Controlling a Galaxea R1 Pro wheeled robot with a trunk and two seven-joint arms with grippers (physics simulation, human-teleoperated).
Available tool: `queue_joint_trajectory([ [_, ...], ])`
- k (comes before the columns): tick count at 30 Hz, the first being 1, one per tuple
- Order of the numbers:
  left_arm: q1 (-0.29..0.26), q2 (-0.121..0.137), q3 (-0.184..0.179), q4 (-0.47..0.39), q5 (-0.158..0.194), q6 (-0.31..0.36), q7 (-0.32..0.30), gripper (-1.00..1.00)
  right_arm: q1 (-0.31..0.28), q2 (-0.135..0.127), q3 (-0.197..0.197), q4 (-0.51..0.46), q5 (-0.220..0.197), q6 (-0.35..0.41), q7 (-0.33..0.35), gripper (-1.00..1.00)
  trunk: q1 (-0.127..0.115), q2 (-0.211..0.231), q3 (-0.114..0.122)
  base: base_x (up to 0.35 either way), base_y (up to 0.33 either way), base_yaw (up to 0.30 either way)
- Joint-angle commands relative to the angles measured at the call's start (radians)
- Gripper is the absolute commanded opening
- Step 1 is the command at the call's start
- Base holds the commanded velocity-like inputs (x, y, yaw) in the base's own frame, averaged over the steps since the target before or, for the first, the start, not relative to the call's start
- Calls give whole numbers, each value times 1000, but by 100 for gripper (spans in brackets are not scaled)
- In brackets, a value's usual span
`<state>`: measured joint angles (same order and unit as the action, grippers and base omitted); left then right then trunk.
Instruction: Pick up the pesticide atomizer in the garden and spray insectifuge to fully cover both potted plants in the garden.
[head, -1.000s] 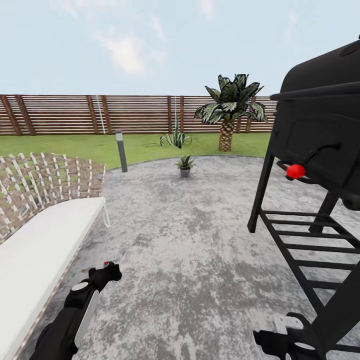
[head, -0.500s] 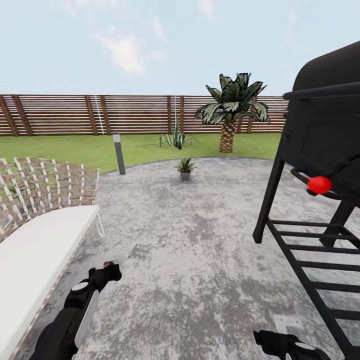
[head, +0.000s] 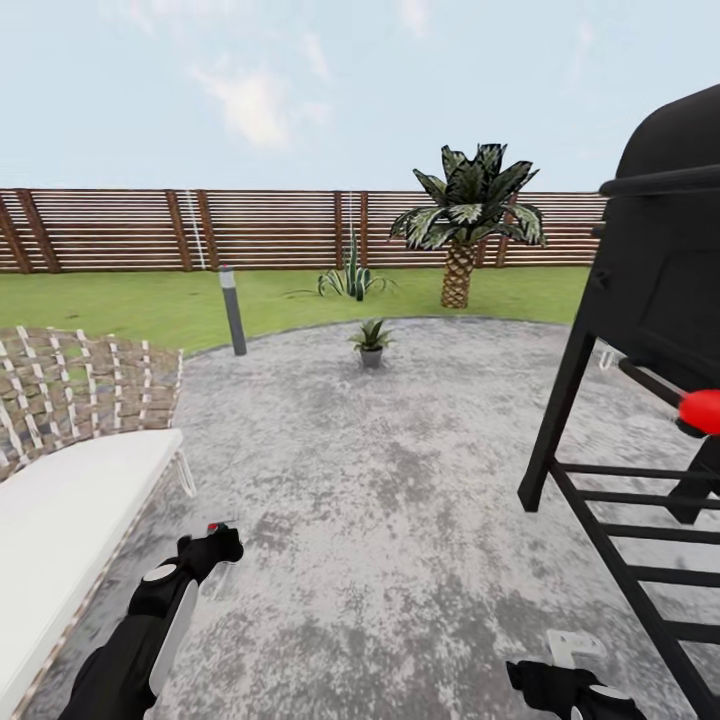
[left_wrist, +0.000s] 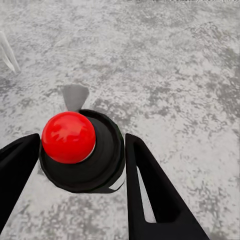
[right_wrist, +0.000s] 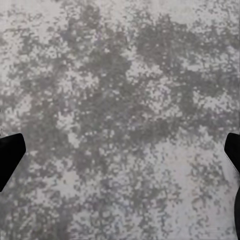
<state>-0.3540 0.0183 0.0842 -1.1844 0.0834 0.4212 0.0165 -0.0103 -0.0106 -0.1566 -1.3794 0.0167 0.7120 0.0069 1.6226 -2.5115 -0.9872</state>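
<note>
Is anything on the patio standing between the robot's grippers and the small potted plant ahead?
Nothing visible does. In the head view, bare grey patio runs from the left gripper and right gripper up to the potted plant. The black grill stands off to the right, the wicker chair to the left.

The round grey stone patio (head: 400, 480) lies bare and open through its middle, from the robot up to one potted plant (head: 371, 343) standing alone near the far edge, with room on every side of it; on the robot's left a wicker chair (head: 70, 440) with a white cushion crowds the patio's side; on the right a black grill (head: 650, 380) on a slatted stand juts in, its red knob (head: 702, 411) sticking out; a grey bollard lamp (head: 232, 310) stands at the lawn's edge, left of the plant and apart from it.
</note>
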Motion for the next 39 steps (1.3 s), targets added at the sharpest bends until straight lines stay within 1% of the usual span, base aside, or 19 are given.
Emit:
queue_joint_trajectory([
  [1,0,0,0,-1,9,5,2,-100,0,0,0,-1,2,5,1,100,0,0,-1,334,0,0],
  [39,0,0,0,-1,9,6,2,-100,0,0,0,-1,2,6,1,100,0,0,-1,334,0,0],
])
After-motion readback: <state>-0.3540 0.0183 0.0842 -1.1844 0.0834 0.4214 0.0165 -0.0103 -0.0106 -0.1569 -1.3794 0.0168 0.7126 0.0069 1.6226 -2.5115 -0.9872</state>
